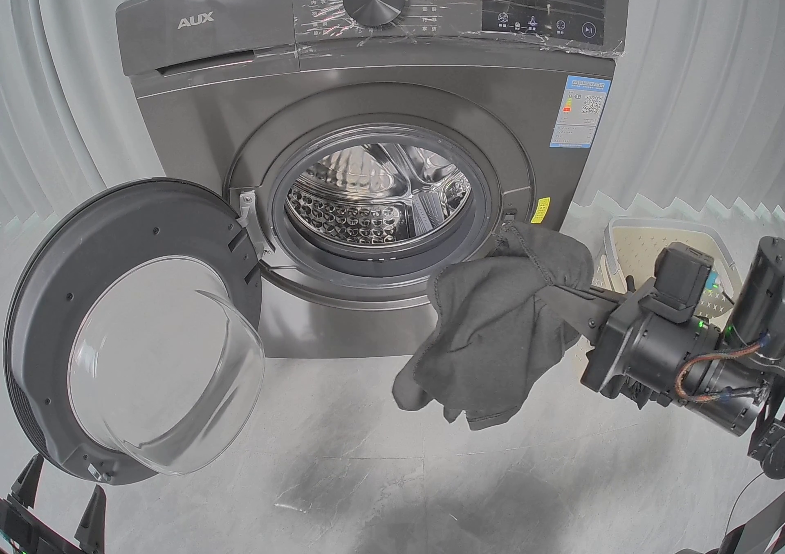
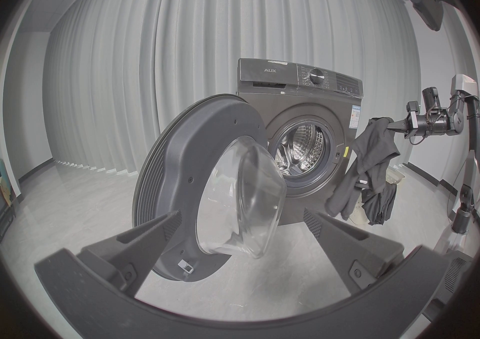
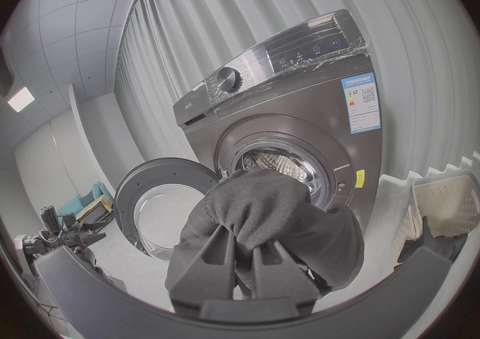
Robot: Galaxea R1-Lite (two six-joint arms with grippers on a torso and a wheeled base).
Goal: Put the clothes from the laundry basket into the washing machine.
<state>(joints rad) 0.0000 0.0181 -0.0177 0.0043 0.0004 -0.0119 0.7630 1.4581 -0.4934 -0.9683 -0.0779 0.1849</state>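
A dark grey garment (image 1: 491, 335) hangs from my right gripper (image 1: 576, 292), which is shut on its upper edge. It sits just below and to the right of the washing machine's drum opening (image 1: 376, 196), with the cloth drooping toward the floor. In the right wrist view the two fingers (image 3: 220, 260) pinch the bunched garment (image 3: 270, 200) in front of the drum. The white laundry basket (image 1: 654, 245) stands on the floor right of the machine, behind my right arm; a dark cloth (image 3: 440, 245) lies over its rim. My left gripper (image 1: 64, 490) is low at the near left, open and holding nothing.
The washing machine's round door (image 1: 131, 327) is swung fully open to the left, its glass bowl facing outward, close in front of my left gripper (image 2: 240, 215). Bare grey floor (image 1: 343, 457) stretches before the machine. White curtains hang behind it.
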